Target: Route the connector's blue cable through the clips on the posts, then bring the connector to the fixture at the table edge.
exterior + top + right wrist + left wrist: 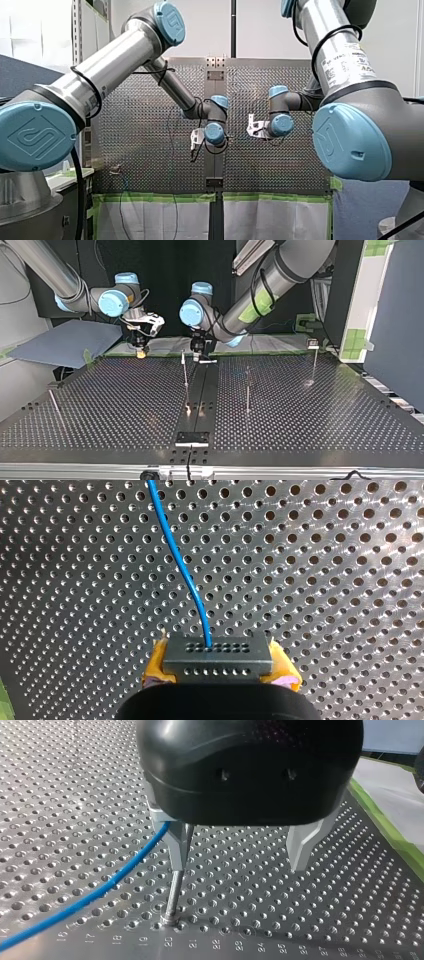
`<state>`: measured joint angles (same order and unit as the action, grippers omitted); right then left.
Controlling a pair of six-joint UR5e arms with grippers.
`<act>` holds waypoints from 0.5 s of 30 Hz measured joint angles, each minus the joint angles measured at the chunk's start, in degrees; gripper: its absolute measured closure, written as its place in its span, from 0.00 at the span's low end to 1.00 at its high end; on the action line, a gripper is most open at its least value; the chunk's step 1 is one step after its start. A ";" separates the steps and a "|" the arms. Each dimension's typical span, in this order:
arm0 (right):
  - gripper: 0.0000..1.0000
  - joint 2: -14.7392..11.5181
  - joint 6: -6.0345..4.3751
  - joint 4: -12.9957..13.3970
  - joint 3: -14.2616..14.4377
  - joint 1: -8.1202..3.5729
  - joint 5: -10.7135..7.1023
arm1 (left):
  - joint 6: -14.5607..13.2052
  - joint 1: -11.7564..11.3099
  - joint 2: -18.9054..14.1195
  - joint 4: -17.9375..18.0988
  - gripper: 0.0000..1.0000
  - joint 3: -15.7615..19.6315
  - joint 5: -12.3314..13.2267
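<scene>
My right gripper (220, 674) is shut on the dark grey connector (217, 652), with yellow pads on both its sides. The blue cable (180, 565) leaves the connector and runs ahead over the perforated table. My left gripper (240, 867) is open, its metal fingers (304, 849) spread wide. One finger stands right over a thin metal post (174, 895). The blue cable (100, 887) comes off by that finger at the post's top and runs away to the side. In the top view my left gripper (199, 357) is beside the post (185, 380) and my right gripper (141, 353) is further left.
Other thin posts (247, 390) (314, 365) stand at the top view's right, and a leaning one (54, 402) at its left. A dark fixture plate (192, 438) sits at the table's near edge. Green tape (160, 197) lines the table's edge in the front view.
</scene>
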<state>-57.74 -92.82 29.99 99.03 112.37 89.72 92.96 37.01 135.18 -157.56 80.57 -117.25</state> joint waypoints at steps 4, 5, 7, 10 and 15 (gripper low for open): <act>1.00 -0.01 0.00 -0.01 -0.01 -0.01 -0.04 | 0.18 0.07 -1.21 1.28 0.02 1.48 0.50; 1.00 -0.01 0.00 -0.01 -0.01 -0.01 -0.05 | 0.18 0.11 -1.40 1.64 0.02 1.86 0.63; 1.00 -0.02 0.00 -0.01 -0.01 -0.01 -0.09 | 0.19 0.22 -1.68 2.30 0.02 2.82 0.99; 1.00 -0.03 0.00 -0.09 -0.01 0.00 -0.12 | 0.20 0.32 -1.85 3.02 0.02 4.04 1.37; 1.00 -0.04 0.07 -0.31 -0.01 0.08 -0.14 | 0.19 0.41 -1.91 4.20 0.02 5.83 1.35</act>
<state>-57.79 -92.76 29.68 99.03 112.45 89.57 93.15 37.43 133.28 -153.37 86.40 -115.90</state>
